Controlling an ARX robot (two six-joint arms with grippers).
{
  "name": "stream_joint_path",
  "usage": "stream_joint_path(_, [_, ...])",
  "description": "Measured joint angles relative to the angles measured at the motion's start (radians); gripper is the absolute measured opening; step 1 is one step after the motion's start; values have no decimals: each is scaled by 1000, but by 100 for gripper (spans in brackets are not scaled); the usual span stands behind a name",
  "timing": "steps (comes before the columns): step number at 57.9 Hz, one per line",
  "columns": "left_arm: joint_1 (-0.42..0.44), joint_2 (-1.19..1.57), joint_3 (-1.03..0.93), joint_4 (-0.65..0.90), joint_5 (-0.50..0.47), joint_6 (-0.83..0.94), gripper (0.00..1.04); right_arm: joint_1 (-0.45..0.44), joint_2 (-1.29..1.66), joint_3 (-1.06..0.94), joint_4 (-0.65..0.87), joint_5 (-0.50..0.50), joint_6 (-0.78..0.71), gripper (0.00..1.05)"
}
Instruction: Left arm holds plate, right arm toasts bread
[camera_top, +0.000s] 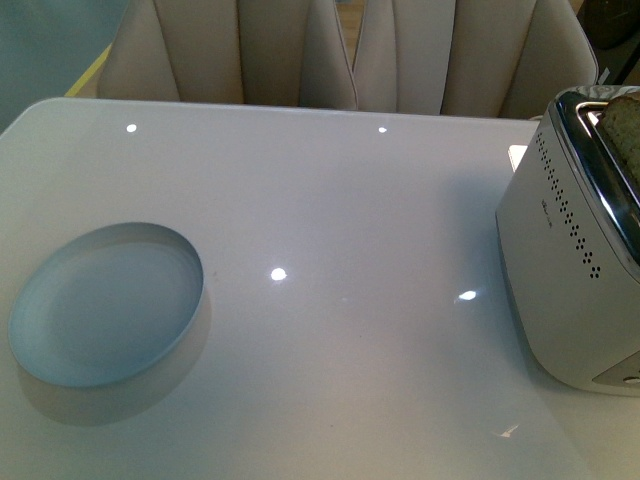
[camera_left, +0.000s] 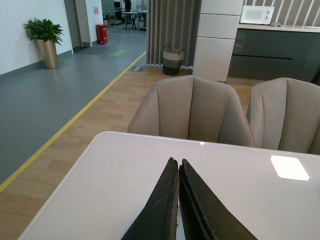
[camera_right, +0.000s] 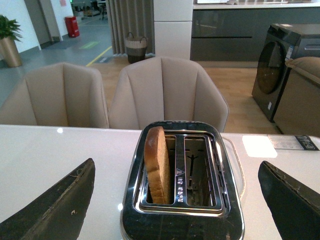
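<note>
The round pale plate (camera_top: 105, 305) lies on the white table at the front left, with nothing on it. A slice of brown bread (camera_right: 156, 162) stands upright in one slot of the chrome-topped toaster (camera_right: 182, 200); its top also peeks out at the right edge of the front view as bread (camera_top: 625, 125). My right gripper (camera_right: 177, 172) hangs open above the toaster, one black finger on each side of it. My left gripper (camera_left: 178, 162) is shut with nothing between its fingers, over bare table. Neither arm shows in the front view.
The white toaster body (camera_top: 570, 290) stands at the front view's right edge. Beige chairs (camera_top: 300, 50) line the far side of the table. The second toaster slot (camera_right: 200, 170) holds nothing.
</note>
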Motion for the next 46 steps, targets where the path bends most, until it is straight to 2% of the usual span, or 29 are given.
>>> stream_joint_path(9, [0,-45,0,-45,0,0,3,0,0,0,0,0,0,96])
stream_joint_path(14, [0,-163,0,-193,0,0,3,0,0,0,0,0,0,96])
stream_joint_path(35, [0,-205,0,-210,0,0,3,0,0,0,0,0,0,96])
stream_joint_path(41, [0,-205,0,-210,0,0,21,0,0,0,0,0,0,96])
stream_joint_path(46, [0,-205,0,-210,0,0,44,0,0,0,0,0,0,96])
